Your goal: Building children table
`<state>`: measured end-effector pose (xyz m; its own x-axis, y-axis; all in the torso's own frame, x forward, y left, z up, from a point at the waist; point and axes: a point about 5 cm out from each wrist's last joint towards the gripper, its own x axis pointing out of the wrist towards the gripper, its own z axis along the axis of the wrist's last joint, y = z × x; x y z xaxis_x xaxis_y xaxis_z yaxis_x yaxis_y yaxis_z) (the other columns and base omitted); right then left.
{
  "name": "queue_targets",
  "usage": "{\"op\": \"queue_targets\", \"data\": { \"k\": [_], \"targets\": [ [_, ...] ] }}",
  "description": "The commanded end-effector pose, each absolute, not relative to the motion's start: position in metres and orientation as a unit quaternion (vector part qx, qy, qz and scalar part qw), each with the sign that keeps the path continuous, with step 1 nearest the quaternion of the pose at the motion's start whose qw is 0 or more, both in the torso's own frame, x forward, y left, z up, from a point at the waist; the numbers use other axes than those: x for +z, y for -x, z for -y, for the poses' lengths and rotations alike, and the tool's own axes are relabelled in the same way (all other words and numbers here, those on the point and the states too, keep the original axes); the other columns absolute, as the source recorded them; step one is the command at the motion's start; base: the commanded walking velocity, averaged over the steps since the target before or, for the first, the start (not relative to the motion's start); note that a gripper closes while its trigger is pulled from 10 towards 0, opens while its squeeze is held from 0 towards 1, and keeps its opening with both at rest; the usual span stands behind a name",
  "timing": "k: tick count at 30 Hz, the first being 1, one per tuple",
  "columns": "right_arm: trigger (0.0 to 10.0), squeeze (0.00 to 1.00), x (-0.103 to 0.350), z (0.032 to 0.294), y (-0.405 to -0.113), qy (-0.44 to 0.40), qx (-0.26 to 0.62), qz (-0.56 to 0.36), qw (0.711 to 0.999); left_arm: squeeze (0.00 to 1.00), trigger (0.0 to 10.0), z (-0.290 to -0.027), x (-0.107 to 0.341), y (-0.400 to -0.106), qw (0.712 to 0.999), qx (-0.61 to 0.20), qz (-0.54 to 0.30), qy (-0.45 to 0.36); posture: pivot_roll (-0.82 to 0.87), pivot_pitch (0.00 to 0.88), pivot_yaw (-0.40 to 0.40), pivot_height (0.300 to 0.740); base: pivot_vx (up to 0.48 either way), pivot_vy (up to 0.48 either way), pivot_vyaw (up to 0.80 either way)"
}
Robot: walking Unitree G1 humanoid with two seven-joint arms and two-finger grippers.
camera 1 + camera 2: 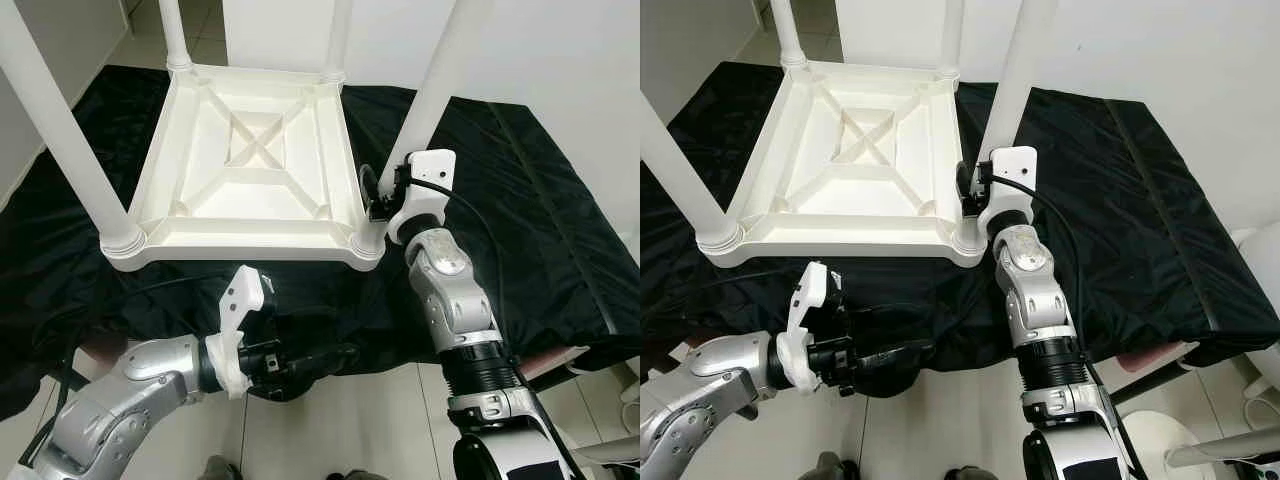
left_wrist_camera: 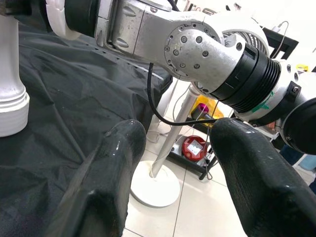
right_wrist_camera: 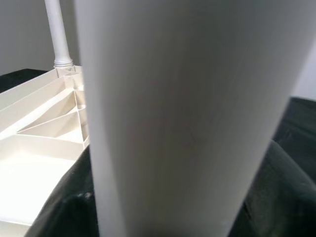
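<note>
I see the white children's table (image 1: 245,170) lying upside down on a black sheet (image 1: 520,200) that covers the raised work surface in front of me. Its ribbed underside faces up, with a cross brace in the middle. All four white legs stand upright from its corners: the near-left leg (image 1: 60,130), the near-right leg (image 1: 440,80), the far-left leg (image 1: 172,30) and the far-right leg (image 1: 338,35).

My right gripper (image 1: 385,195) is at the near-right corner of the table, right against the base of the near-right leg where it meets its socket. In the right wrist view that leg (image 3: 182,118) stands very close in front of the camera, with dark masses at either side of it low down, but I cannot tell from any picture whether the fingers are clamped on it or just beside it.

My left gripper (image 1: 315,362) hangs low at the near edge of the sheet, below the table's near rail and well apart from the table. In the left wrist view its two black fingers (image 2: 106,182) stand spread with a gap between them, holding nothing. Past them I see my right arm (image 2: 197,49), the tiled floor (image 2: 197,212) and a white round-based stand (image 2: 158,182).
</note>
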<state>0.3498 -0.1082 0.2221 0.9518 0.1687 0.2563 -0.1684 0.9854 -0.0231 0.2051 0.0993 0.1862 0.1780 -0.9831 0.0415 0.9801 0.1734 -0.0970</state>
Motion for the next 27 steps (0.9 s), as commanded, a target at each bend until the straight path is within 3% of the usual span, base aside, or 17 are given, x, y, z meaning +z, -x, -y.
{"op": "queue_targets", "data": {
  "k": [1, 2, 3, 5, 6, 12, 17, 18, 21, 22, 23, 27],
  "targets": [
    [3.8, 0.0, 0.216, 0.111, -0.352, -0.016, 0.083, 0.106, 0.991, 0.0, 10.0, -0.096, 0.188, -0.202, 0.737, -0.674, -0.005, 0.048, -0.05, 0.127, -0.076, 0.74, 0.0, 0.0, 0.0],
    [3.8, 0.0, 0.216, 0.111, -0.352, -0.016, 0.083, 0.106, 0.991, 0.0, 10.0, -0.096, 0.188, -0.202, 0.737, -0.674, -0.005, 0.048, -0.05, 0.127, -0.076, 0.74, 0.0, 0.0, 0.0],
    [0.0, 0.0, 0.213, 0.11, -0.353, -0.028, 0.087, 0.101, 0.991, 0.0, 10.0, -0.094, 0.189, -0.203, 0.74, -0.671, -0.003, 0.047, -0.05, 0.127, -0.076, 0.74, 0.0, 0.0, 0.0],
    [0.0, 0.0, 0.212, 0.109, -0.352, -0.043, 0.089, 0.095, 0.991, 0.0, 10.0, -0.091, 0.19, -0.204, 0.747, -0.663, 0.002, 0.046, -0.04, 0.131, -0.079, 0.74, 0.0, 0.0, 0.0],
    [10.0, 0.0, 0.211, 0.109, -0.352, -0.044, 0.089, 0.095, 0.991, 0.0, 10.0, -0.09, 0.19, -0.205, 0.749, -0.661, 0.003, 0.046, -0.04, 0.131, -0.079, 0.74, 0.0, 0.0, 0.0],
    [10.0, 0.0, 0.206, 0.115, -0.355, -0.043, 0.061, 0.076, 0.994, 0.0, 10.0, -0.077, 0.195, -0.215, 0.789, -0.614, 0.018, 0.031, -0.05, 0.135, -0.079, 0.74, 0.0, 0.0, 0.0],
    [10.0, 0.0, 0.204, 0.117, -0.354, -0.05, 0.052, 0.072, 0.995, 0.0, 10.0, -0.069, 0.199, -0.217, 0.801, -0.598, 0.028, 0.031, -0.05, 0.15, -0.081, 0.74, 0.0, 0.0, 0.0],
    [10.0, 1.0, 0.204, 0.117, -0.354, -0.06, 0.052, 0.073, 0.994, 0.0, 10.0, -0.067, 0.2, -0.217, 0.801, -0.597, 0.029, 0.036, -0.05, 0.15, -0.081, 0.74, 0.0, 0.0, 0.0],
    [10.0, 1.0, 0.205, 0.118, -0.354, -0.066, 0.048, 0.075, 0.994, 0.0, 10.0, -0.065, 0.202, -0.217, 0.799, -0.599, 0.032, 0.044, -0.05, 0.15, -0.081, 0.74, 0.0, 0.0, 0.0],
    [10.0, 0.8, 0.206, 0.117, -0.353, -0.065, 0.05, 0.075, 0.994, 0.0, 10.0, -0.064, 0.204, -0.217, 0.799, -0.598, 0.037, 0.045, -0.05, 0.152, -0.082, 0.74, 0.0, 0.0, 0.0],
    [10.0, 0.0, 0.206, 0.116, -0.353, -0.064, 0.051, 0.075, 0.994, 0.0, 10.0, -0.063, 0.205, -0.218, 0.8, -0.597, 0.04, 0.046, -0.06, 0.154, -0.082, 0.74, 0.0, 0.0, 0.0],
    [10.0, 0.0, 0.207, 0.116, -0.353, -0.062, 0.053, 0.075, 0.994, 0.0, 10.0, -0.062, 0.208, -0.219, 0.802, -0.594, 0.043, 0.048, -0.06, 0.154, -0.082, 0.74, 0.0, 0.0, 0.0]
  ]
}}
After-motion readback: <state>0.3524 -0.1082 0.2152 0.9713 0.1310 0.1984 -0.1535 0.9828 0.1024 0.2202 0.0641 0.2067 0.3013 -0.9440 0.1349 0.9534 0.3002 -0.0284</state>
